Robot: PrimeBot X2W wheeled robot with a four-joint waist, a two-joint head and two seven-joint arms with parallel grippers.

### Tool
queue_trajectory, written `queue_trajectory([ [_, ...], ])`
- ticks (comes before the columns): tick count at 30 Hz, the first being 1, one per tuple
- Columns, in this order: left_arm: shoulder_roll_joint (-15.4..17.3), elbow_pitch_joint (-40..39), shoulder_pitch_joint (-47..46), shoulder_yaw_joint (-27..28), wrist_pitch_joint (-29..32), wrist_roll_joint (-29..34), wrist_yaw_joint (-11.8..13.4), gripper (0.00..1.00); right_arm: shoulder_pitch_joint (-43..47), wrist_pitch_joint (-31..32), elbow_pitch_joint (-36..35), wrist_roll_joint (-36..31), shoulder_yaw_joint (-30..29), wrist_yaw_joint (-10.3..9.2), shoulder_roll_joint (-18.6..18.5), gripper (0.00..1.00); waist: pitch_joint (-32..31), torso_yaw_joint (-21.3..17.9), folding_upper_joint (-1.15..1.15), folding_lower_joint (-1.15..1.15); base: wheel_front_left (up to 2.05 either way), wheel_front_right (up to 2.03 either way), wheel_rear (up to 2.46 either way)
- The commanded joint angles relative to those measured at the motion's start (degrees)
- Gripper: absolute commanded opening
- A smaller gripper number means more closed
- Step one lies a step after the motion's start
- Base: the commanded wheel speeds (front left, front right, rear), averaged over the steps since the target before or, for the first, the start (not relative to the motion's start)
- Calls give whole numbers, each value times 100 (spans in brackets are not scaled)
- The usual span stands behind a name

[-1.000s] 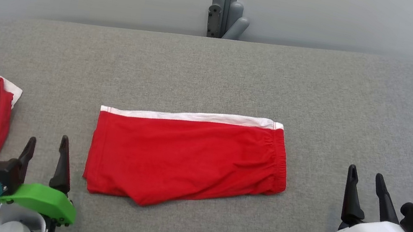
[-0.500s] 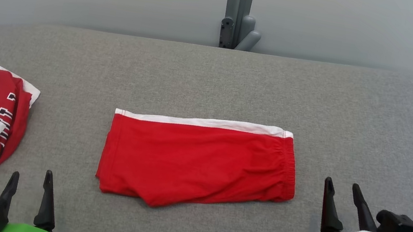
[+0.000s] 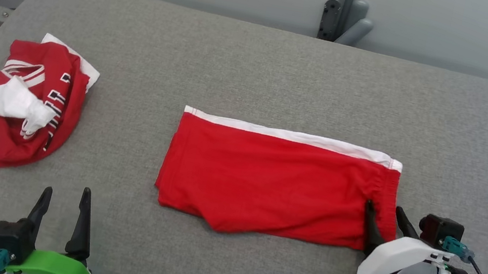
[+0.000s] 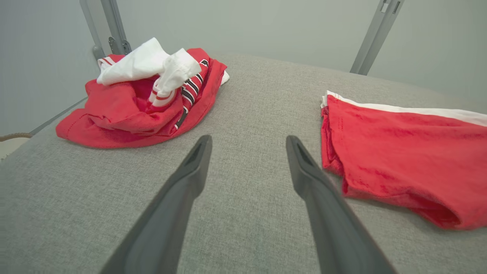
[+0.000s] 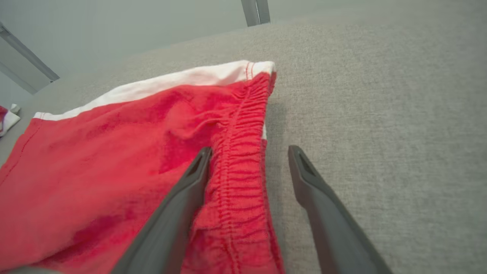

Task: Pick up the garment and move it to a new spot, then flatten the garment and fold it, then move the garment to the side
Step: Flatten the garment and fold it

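- Grey woven fabric covers the desk (image 3: 257,59) in the head view, with a pale wall and a grey post (image 3: 342,8) behind it.
- The garment (image 3: 276,183), a pair of red shorts with a white stripe along the far edge, lies near the middle of the desk. It is flat and looks already folded into a neat oblong.
- A crumpled red-and-white heap (image 3: 16,117) lies well apart at the left.
- The right pincer (image 3: 384,207) is at the garment's right end with its fingers spread apart and the waistband between them, not yet gripped. The left pincer (image 3: 67,191) hangs over bare desk near the front, also spread wide and empty.
- In the left wrist view, both dark fingers point at bare grey cloth between the heap and the garment's hemmed left end. That end shows several stacked layers.
- In the right wrist view, the fingers straddle the gathered elastic waistband (image 5: 239,133). One finger is over the red cloth just inside the waistband and the other is over the bare desk beside it. Whether they press down I cannot tell.
- The cloth looks thin, soft and light, so I judge it will sag and may fall open if lifted by one layer.
- The puckered waistband is the thickest part and probably the surest hold, provided every layer is pinched together.
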Motion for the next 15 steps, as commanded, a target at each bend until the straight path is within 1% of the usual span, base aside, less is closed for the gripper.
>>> queue_trajectory([
  [1,16,-2,-134,0,-1,-7,-8,100,-147,-15,261,-26,-72,-3,-19,100,243,304,15,0,0,0,0],
  [3,15,-10,-145,16,-1,-4,-20,100,-230,-15,499,-45,-195,-3,-27,100,287,361,15,0,0,0,0],
  [7,14,-29,-183,38,-1,16,-38,100,-262,21,864,225,26,-3,-9,100,336,415,15,0,0,0,0],
  [8,14,-35,-179,43,-1,19,-40,100,-266,26,887,313,119,-3,7,69,341,415,15,0,0,0,0],
  [9,14,-45,-170,51,-1,21,-35,100,-268,26,861,390,209,0,19,23,344,407,15,0,0,0,0],
  [10,15,-56,-162,54,-1,16,-21,100,-272,27,817,449,237,0,24,0,348,392,15,0,0,0,0],
  [12,14,-65,-162,53,-1,-55,-11,100,-264,24,714,507,235,-1,10,0,353,349,15,0,0,0,0],
  [15,15,-79,-182,40,-1,-66,-22,100,-225,5,535,513,65,-3,-23,0,344,270,15,0,0,0,0],
])
